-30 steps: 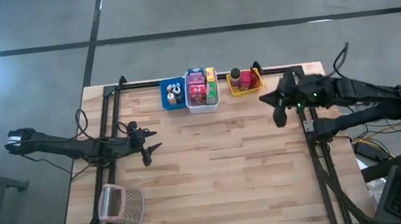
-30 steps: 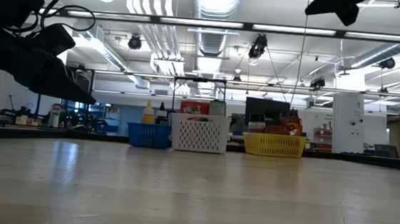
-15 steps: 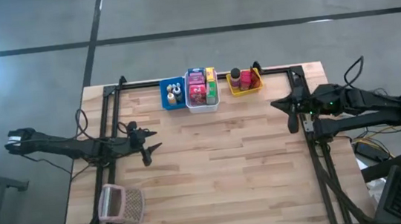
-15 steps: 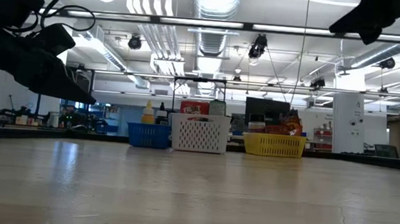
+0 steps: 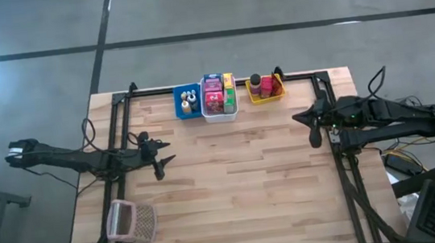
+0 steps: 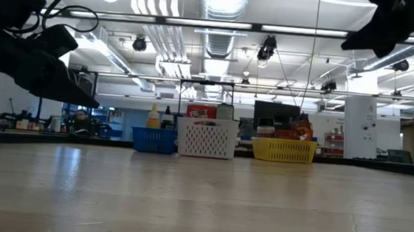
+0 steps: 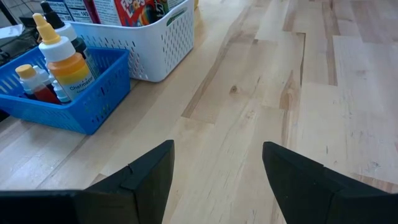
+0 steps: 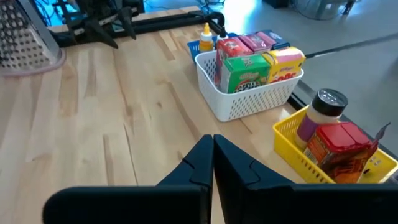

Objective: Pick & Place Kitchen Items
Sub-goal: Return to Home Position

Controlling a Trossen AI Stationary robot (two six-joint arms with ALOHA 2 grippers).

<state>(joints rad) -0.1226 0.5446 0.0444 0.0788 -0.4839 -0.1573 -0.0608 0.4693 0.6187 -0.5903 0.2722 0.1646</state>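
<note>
- The left arm (image 5: 67,159) reaches in from the left edge of the counter (image 5: 241,192), and its tip hangs over the left half of the wood.
- The left jaws are spread. Their two dark fingers (image 7: 146,177) stand wide apart with bare planks showing between them, and they hold nothing.
- The right arm (image 5: 387,112) lies along the right edge of the counter, with its tip just inside the frame rail there, nearer than the bins.
- The right jaws are pressed together. In the right wrist view their fingers (image 8: 200,165) meet along one thin line with nothing pinched between them.
- The kitchen items sit in three bins lined up side by side along the far edge of the counter, about midway across it.
- The blue bin (image 7: 93,106) is the leftmost. It holds an upright squeeze bottle (image 7: 64,59) with an orange body and a yellow nozzle, and a few smaller bottles stand beside it.
- The white bin (image 8: 249,107) stands in the middle, just beside the blue one. A green box (image 8: 244,73), a pink box (image 8: 233,50) and a yellow box (image 8: 287,62) stand upright in it, packed closely.
- The yellow bin (image 8: 305,158) is the rightmost. It holds a red can (image 8: 339,146) and, next to it, a jar (image 8: 323,107) with a dark lid.
- A pinkish mesh basket (image 5: 131,221) lies at the near left of the counter, well apart from the bins and nearer than the left arm.
</note>
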